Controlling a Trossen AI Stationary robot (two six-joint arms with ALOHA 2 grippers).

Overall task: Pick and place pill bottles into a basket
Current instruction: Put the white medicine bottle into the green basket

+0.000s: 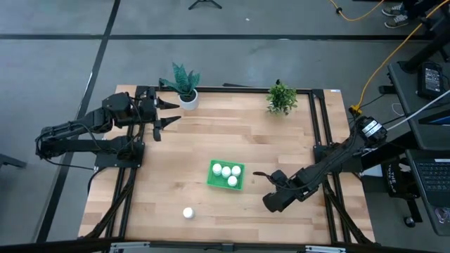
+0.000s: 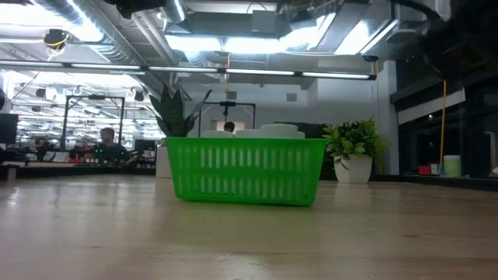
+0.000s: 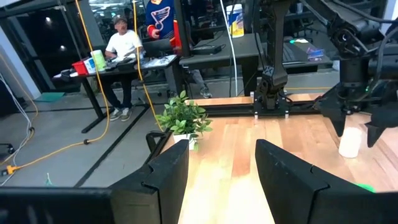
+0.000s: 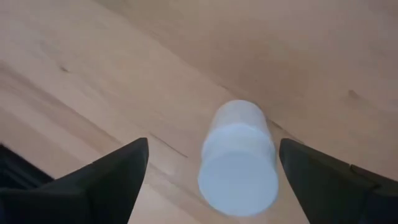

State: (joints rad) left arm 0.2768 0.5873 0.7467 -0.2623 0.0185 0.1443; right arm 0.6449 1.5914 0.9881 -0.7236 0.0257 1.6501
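The green basket (image 1: 226, 176) stands on the wooden table and holds several white pill bottles (image 1: 226, 171); their caps show above its rim in the low view (image 2: 268, 130). One bottle (image 1: 188, 212) stands alone near the table's near edge. My right gripper (image 1: 261, 177) is open just right of the basket, pointing down. Another bottle (image 4: 239, 158) stands upright on the table between its fingers, with a gap on each side; it also shows in the left wrist view (image 3: 349, 142). My left gripper (image 1: 169, 112) is open and empty at the far left.
A plant in a white pot (image 1: 184, 88) stands at the far left beside my left gripper. A second potted plant (image 1: 281, 97) stands at the far right. Bare wood lies between the plants and the basket. People sit at desks in the room beyond (image 3: 121, 43).
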